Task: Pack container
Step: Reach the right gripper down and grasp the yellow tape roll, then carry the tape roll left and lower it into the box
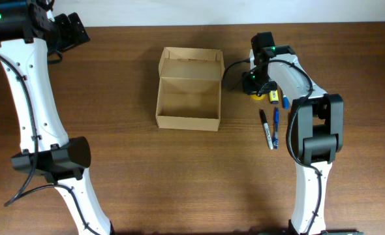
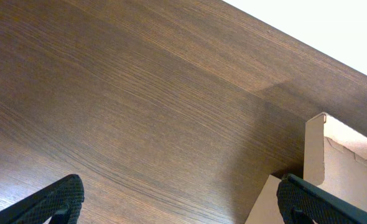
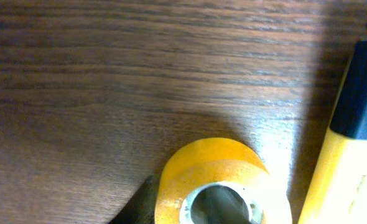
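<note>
The container point(image 1: 188, 88) is a tan cardboard box, open, with its flap lid folded back toward the far side. It looks empty. Its corner shows in the left wrist view point(image 2: 323, 146). My left gripper point(image 1: 75, 32) is open and empty point(image 2: 183, 208), at the far left of the table, apart from the box. My right gripper point(image 1: 258, 83) is low over a yellow tape roll point(image 3: 218, 180) to the right of the box. One dark finger touches the roll's left side. The other finger is hidden.
A yellow highlighter with a dark blue cap point(image 3: 348, 143) lies just right of the roll. A black marker point(image 1: 265, 127) and a blue marker point(image 1: 276, 127) lie on the table in front of it. Another small blue item point(image 1: 285, 101) lies nearby.
</note>
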Tool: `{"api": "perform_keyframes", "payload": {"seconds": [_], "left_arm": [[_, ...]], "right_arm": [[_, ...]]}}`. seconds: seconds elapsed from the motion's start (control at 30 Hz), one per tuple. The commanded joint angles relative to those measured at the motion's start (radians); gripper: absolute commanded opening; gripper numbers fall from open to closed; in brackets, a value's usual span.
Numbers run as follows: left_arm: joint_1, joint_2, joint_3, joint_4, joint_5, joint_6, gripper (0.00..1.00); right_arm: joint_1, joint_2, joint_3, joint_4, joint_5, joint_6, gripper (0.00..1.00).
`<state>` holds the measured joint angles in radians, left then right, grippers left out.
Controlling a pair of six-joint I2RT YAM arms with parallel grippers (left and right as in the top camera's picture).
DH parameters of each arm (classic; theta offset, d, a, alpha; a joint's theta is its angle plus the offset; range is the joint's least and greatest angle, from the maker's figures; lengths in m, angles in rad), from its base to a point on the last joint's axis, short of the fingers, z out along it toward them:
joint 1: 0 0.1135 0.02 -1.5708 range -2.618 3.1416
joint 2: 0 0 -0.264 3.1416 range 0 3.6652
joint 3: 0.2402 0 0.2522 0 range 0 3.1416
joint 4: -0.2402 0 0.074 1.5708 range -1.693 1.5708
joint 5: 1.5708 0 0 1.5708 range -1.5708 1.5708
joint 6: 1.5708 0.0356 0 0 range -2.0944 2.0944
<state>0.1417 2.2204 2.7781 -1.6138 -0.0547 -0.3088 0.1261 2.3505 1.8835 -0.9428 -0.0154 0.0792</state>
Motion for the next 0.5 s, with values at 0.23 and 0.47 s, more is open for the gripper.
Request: {"api": "perform_keyframes", "payload": {"seconds": [0.23,0.47], "left_arm": [[0.005,-0.001,0.018,-0.003,0.011,0.011,1.00],[0.005,-0.001,0.018,-0.003,0.011,0.011,1.00]], "right_arm": [[-0.006,0.025,0.245,-0.143,-0.006,0.027,0.03],[-0.002,0.025,0.552,-0.316,-0.019,0.061,0.04]]}}
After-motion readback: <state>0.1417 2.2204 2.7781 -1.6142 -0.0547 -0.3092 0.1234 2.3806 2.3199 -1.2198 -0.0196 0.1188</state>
